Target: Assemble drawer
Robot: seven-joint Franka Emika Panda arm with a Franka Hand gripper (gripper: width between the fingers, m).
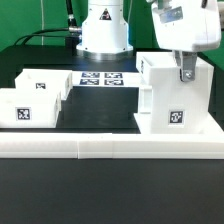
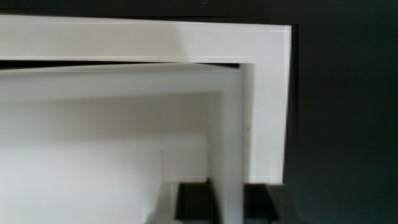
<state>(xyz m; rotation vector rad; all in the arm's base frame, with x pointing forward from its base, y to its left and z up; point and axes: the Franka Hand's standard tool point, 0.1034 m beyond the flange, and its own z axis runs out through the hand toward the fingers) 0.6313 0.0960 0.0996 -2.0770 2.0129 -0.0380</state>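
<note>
The drawer's large white boxy casing (image 1: 172,98) stands at the exterior view's right, with a square tag on its front face. My gripper (image 1: 185,74) is at the casing's top edge, near its right side. In the wrist view the gripper (image 2: 233,201) has its two dark fingers (image 2: 201,200) pressed on either side of a thin white casing wall (image 2: 233,130), shut on it. Two smaller white trays lie at the exterior view's left, one in front (image 1: 24,108) and one behind (image 1: 46,84), each with a tag.
The marker board (image 1: 100,78) lies flat at the back centre, in front of the arm's base (image 1: 105,35). A long low white border wall (image 1: 110,147) runs along the front edge. A dark mat (image 1: 95,108) lies between the trays and the casing.
</note>
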